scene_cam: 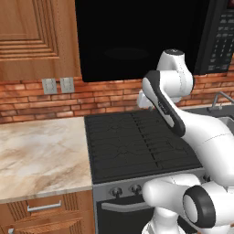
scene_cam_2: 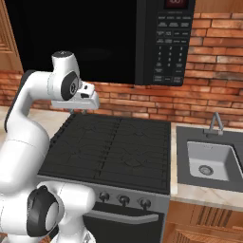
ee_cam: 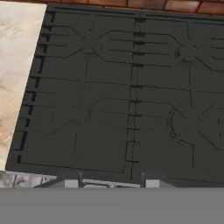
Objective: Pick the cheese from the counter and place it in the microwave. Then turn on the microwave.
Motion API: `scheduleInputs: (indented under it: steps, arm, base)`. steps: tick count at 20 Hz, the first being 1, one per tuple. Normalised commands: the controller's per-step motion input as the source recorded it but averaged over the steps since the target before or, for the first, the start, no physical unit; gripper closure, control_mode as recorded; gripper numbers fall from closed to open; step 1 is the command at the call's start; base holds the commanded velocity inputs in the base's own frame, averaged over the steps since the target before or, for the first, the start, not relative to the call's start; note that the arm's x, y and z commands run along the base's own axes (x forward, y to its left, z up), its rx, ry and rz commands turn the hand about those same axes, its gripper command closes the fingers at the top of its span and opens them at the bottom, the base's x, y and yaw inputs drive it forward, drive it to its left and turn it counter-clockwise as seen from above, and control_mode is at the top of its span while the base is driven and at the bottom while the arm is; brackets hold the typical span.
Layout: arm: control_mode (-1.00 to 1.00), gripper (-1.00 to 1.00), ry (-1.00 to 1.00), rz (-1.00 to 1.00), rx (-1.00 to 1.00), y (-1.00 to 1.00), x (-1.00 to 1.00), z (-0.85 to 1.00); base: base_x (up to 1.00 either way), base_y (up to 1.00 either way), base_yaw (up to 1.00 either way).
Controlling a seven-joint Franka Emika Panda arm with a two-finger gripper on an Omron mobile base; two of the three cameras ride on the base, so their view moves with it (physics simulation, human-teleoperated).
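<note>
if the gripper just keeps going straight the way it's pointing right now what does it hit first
Most likely the black stovetop. The hand view looks straight onto its grates from above, with nothing between. The gripper holds nothing; how far it would travel is unclear.

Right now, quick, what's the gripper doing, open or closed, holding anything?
Gripper: open, holding nothing, hanging above the front of the black stovetop.
</note>
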Motion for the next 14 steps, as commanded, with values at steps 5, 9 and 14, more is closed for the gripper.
scheduleInputs:
  steps: [5, 9, 14]
  arm:
    - [-1.0, -1.0, -0.02, 0.0, 0.01, -0.07, -0.06, 0.01]
    - [-1.0, -1.0, -0.06, -0.02, 0.0, -0.22, -0.06, 0.12]
    - [-1.0, -1.0, -0.14, -0.07, 0.0, -0.26, -0.12, 0.31]
  base:
    - [0.0, 0.0, 0.0]
    - [0.0, 0.0, 0.0]
    - [0.0, 0.0, 0.0]
